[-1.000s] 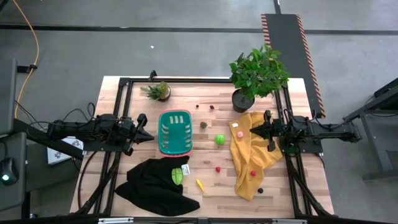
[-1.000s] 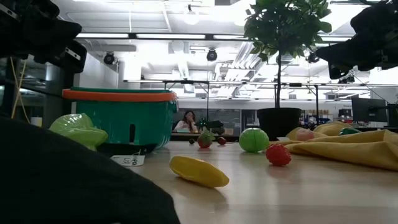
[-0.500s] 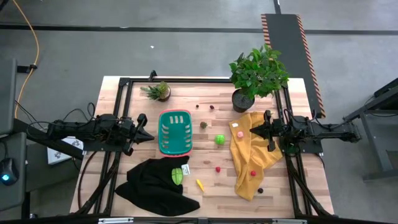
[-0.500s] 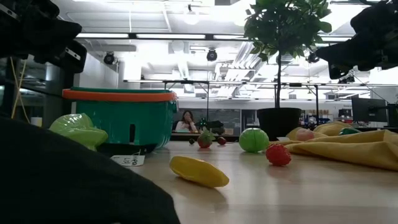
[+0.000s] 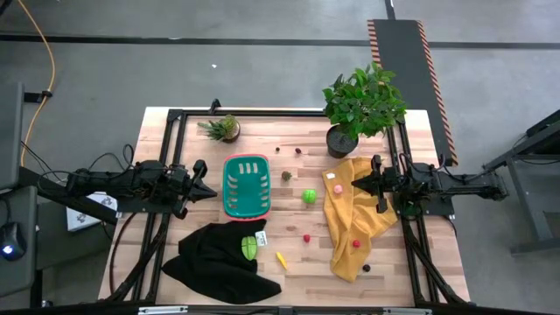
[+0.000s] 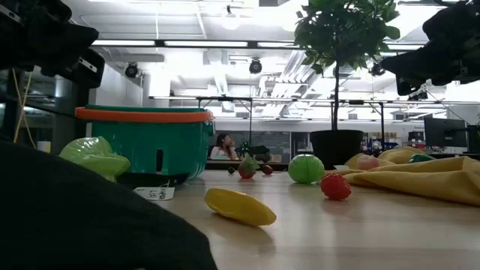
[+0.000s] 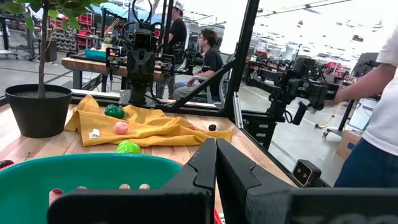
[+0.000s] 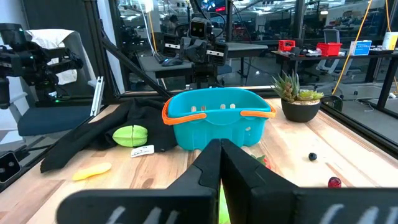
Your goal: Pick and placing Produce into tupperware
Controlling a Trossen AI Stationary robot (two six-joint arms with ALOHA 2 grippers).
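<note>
Bright, even overhead light with soft shadows; ceiling lamps [image 6: 229, 19] glare, and the near black cloth [image 6: 82, 217] blurs

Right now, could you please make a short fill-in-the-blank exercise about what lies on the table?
1. The teal basket holds ____ produce.
2. The yellow-green fruit lies on the ____ cloth.
3. The pink fruit lies on the ____ cloth.
4. Both the left gripper and the right gripper are ____.

Missing words: no; black; yellow; shut

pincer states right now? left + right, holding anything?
Left pincer: closed, empty, beside the basket.
Right pincer: closed, empty, above the yellow cloth.
</note>
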